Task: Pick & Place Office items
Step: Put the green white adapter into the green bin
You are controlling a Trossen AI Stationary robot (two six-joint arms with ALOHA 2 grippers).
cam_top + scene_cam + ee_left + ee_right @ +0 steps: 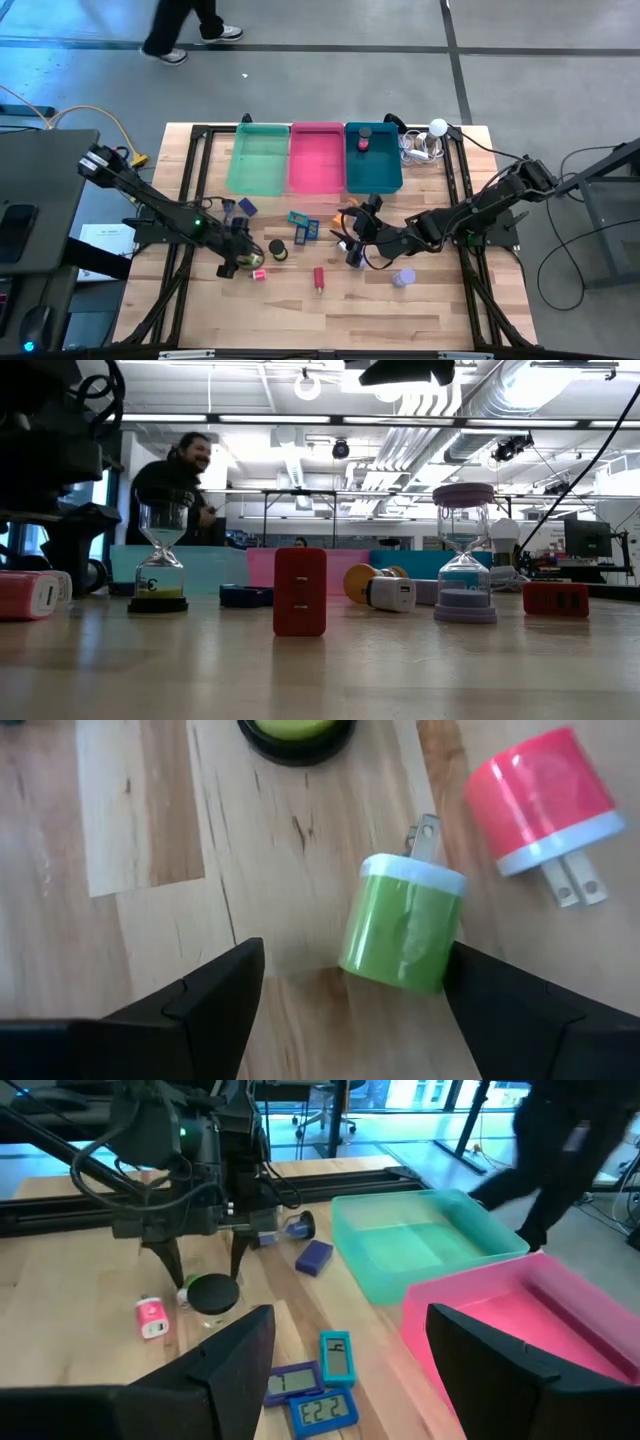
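Bystander A: Layout, largest item first?

Bystander B: Wooden table (430,300). Three trays at its far edge: green tray (258,160), pink tray (316,160), teal tray (373,170). Small office items lie scattered on the near half.

Bystander A: Which arm is on the job?

Bystander B: The left gripper (232,262), low over the near-left part of the table. The right gripper (354,244) hangs near the middle with its fingers spread wide and nothing in them. It is well apart from the item in question.

Bystander A: The item?

Bystander B: A green plug (400,935), lying on its side on the wood. A pink plug (540,800) lies just beside it, apart from it.

Bystander A: Condition of the left gripper?

Bystander B: Fingers wide apart and holding nothing. The green plug lies between them, much closer to one finger than the other. I cannot tell whether it touches that finger.

Bystander A: Orientation?

Bystander B: Its long axis runs roughly along the line the fingers point, slightly tilted, with the prongs (424,835) facing away from the wrist. My judgement is that closing would pinch it across its narrow width. The off-centre position may make it slide or turn first.
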